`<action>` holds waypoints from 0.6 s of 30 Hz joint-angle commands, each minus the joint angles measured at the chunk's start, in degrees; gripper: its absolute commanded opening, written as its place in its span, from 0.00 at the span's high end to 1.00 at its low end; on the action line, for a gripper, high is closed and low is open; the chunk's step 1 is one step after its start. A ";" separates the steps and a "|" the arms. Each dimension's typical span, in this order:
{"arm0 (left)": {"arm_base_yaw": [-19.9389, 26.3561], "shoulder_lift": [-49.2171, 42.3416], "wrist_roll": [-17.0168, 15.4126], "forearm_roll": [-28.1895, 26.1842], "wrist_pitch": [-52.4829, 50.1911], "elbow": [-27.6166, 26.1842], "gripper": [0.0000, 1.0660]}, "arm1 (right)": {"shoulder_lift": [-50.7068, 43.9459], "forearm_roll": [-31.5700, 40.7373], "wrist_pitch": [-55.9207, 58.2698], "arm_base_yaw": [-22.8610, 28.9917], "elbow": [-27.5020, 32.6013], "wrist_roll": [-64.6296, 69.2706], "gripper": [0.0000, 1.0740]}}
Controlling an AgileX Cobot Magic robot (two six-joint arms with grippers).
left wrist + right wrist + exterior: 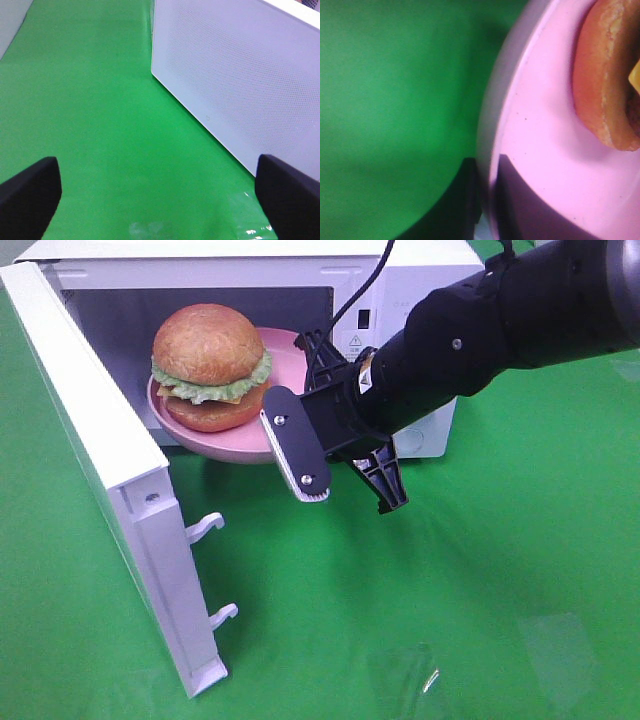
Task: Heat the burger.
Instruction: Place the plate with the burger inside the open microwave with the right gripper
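1. My right end effector (pixel 292 443) has its fingers closed almost together on the near rim of the pink plate (pixel 200 445). My wrist view shows the rim (pixel 487 165) running between the two dark fingers.
2. The burger (pixel 210 365) sits on that plate at the mouth of the open microwave (pixel 420 270). The plate is partly inside and partly overhanging the front.
3. The door (pixel 100 460) stands wide to the left.
4. My left end effector (pixel 160 195) is spread wide with nothing in it. It hangs over the green table (pixel 90 110) beside the outer face of the door.
5. I judge the burger soft and loosely stacked: bun, lettuce, cheese and patty with nothing pinning them. Squeezing it would crush or shear the layers, so I would not grip it directly.
6. The plate looks stiff and smooth, so the rim is the right hold. It also looks slippery, and a tilt could slide the burger.
7. With the load away from my pinch, the plate will probably want to droop, so I should keep it level and move slowly.
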 commanded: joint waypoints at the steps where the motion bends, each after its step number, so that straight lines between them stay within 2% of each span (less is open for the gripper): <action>1: -0.17 -0.63 0.11 -0.23 -0.74 0.11 0.06 | 0.00 0.52 -4.18 -0.80 -2.01 3.21 0.99; 15: -0.17 -0.63 0.11 -0.23 -0.74 0.11 0.06 | 3.84 0.52 -4.35 -0.80 -3.95 3.44 0.99; 18: -0.17 -0.63 0.11 -0.23 -0.74 0.11 0.06 | 4.98 0.52 -4.18 -0.80 -5.90 4.07 0.99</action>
